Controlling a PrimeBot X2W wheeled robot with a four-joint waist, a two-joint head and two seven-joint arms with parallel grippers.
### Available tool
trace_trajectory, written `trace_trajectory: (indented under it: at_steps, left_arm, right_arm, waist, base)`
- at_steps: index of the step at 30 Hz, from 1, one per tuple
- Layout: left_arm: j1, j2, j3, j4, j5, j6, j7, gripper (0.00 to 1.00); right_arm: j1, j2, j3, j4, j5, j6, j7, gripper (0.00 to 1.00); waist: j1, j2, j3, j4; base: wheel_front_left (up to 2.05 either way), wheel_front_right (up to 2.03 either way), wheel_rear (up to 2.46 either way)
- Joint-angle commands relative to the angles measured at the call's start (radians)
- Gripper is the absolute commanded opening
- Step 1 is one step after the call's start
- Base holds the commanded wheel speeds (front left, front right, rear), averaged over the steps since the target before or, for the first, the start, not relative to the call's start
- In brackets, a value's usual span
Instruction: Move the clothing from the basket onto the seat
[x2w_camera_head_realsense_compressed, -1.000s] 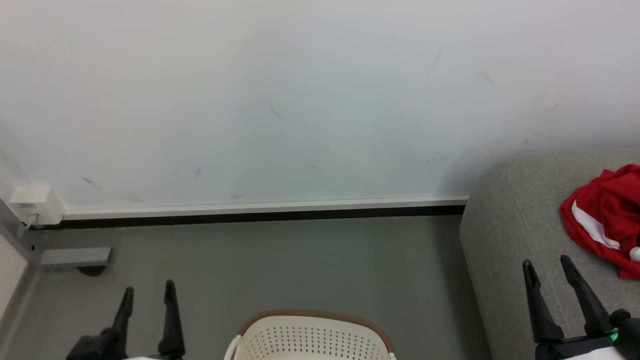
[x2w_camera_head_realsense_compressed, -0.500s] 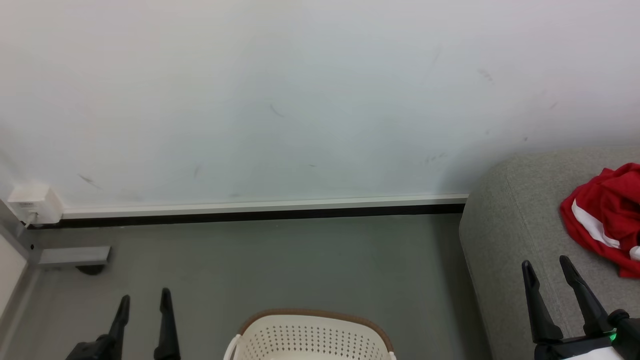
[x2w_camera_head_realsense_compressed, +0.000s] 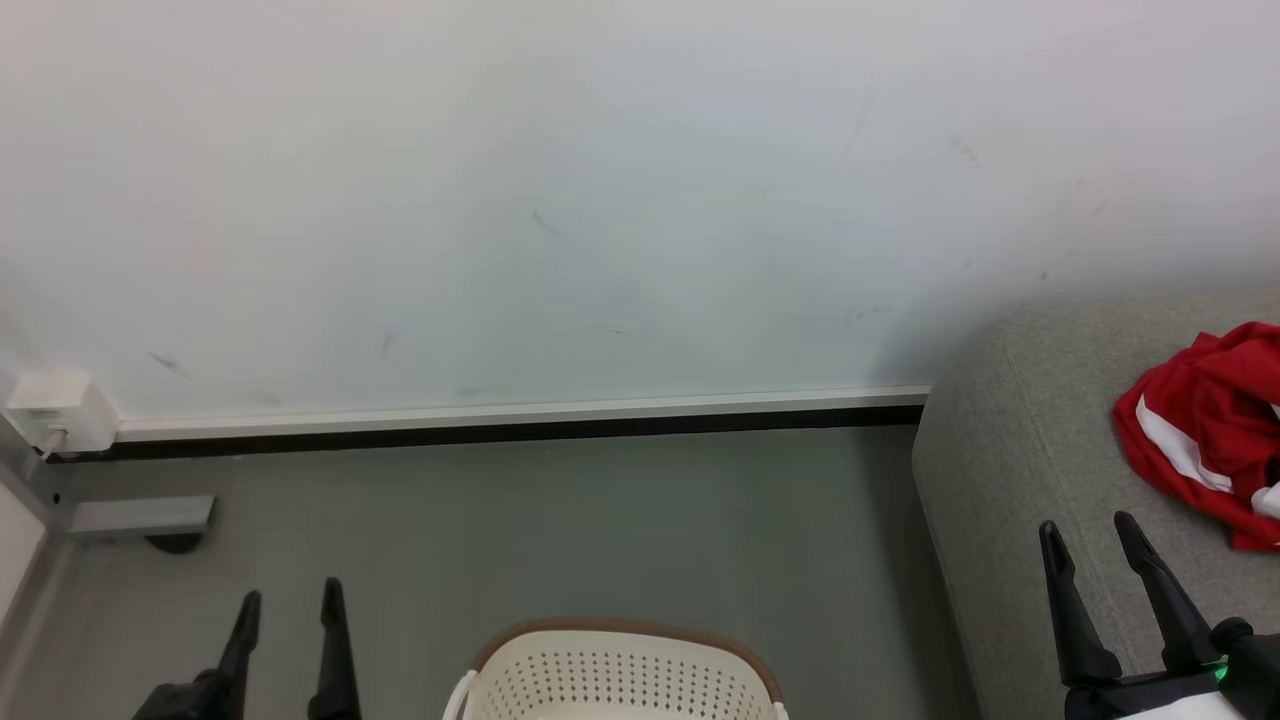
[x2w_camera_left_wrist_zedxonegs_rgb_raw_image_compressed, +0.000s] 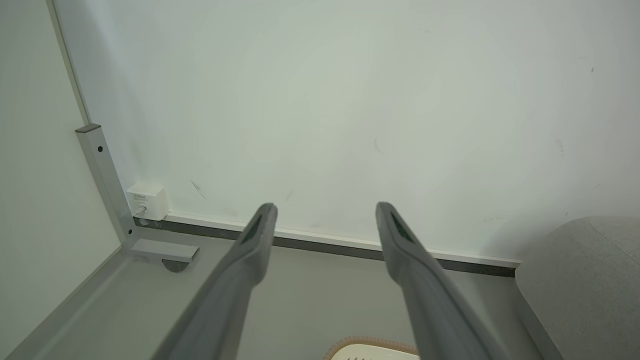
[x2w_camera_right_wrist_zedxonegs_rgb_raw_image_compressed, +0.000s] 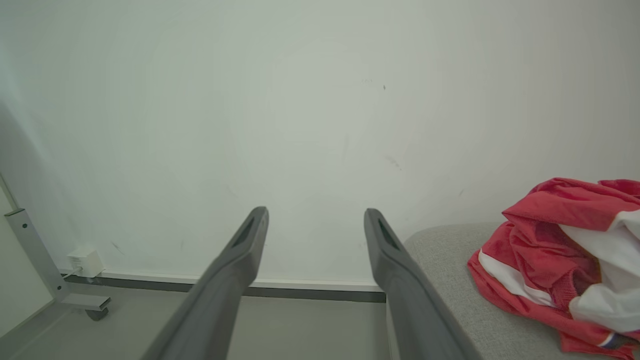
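the red jersey (x2w_camera_head_realsense_compressed: 1200, 440) lies crumpled on the light-grey sofa (x2w_camera_head_realsense_compressed: 1010, 480) (by a scuffed white wall (x2w_camera_head_realsense_compressed: 600, 200)); the perforated basket (x2w_camera_head_realsense_compressed: 620, 675) stands on grey floor (x2w_camera_head_realsense_compressed: 560, 530). left gripper (x2w_camera_head_realsense_compressed: 290, 592) and right gripper (x2w_camera_head_realsense_compressed: 1085, 523) gape wide, empty.

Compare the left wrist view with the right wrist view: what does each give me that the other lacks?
Left wrist, not right: the open left hand and the laundry basket's brown rim at the bottom edge. Right wrist, not left: the open right hand and the red jersey crumpled on the grey sofa. Both: the sofa's rounded end, white wall, wall box, metal frame leg, grey floor.
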Motion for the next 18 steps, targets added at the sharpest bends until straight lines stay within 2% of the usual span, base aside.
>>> trace_trajectory:
  at_steps: [1, 4, 5, 10, 18]
  left_arm:
    - [-0.011, 0.002, 0.002, 0.002, 0.006, 0.0, 0.0, 1.0]
    - [-0.011, 0.001, -0.001, 0.007, 0.003, 0.001, 0.0, 1.0]
    - [-0.011, 0.001, -0.004, 0.008, -0.002, 0.0, 0.0, 0.0]
    - [0.013, -0.009, -0.004, 0.046, -0.005, -0.002, 0.004, 0.0]
    - [-0.008, -0.008, 0.007, 0.056, -0.158, -0.015, 0.051, 0.0]
  right_arm:
    - [-0.011, -0.003, 0.001, 0.002, 0.01, -0.002, -0.003, 1.0]
    - [-0.012, -0.004, 0.002, 0.004, 0.008, -0.002, -0.003, 1.0]
    - [-0.011, -0.005, 0.003, 0.004, 0.009, -0.002, -0.003, 0.0]
    - [0.021, 0.016, 0.007, 0.035, 0.01, 0.0, 0.007, 0.0]
    - [0.013, 0.028, -0.016, 0.044, 0.142, 0.0, 0.044, 0.0]
  waist:
    - [-0.0001, 0.0, 0.001, -0.001]
    - [-0.0001, 0.0, 0.002, -0.002]
    - [-0.0001, 0.0, 0.003, -0.002]
    - [0.0, 0.0, 0.003, -0.002]
    - [0.0, 0.0, 0.004, 0.001]
  base:
    - [0.0, 0.0, 0.0]
    - [0.0, 0.0, 0.0]
    - [0.0, 0.0, 0.0]
    - [0.0, 0.0, 0.0]
    - [0.0, 0.0, 0.0]
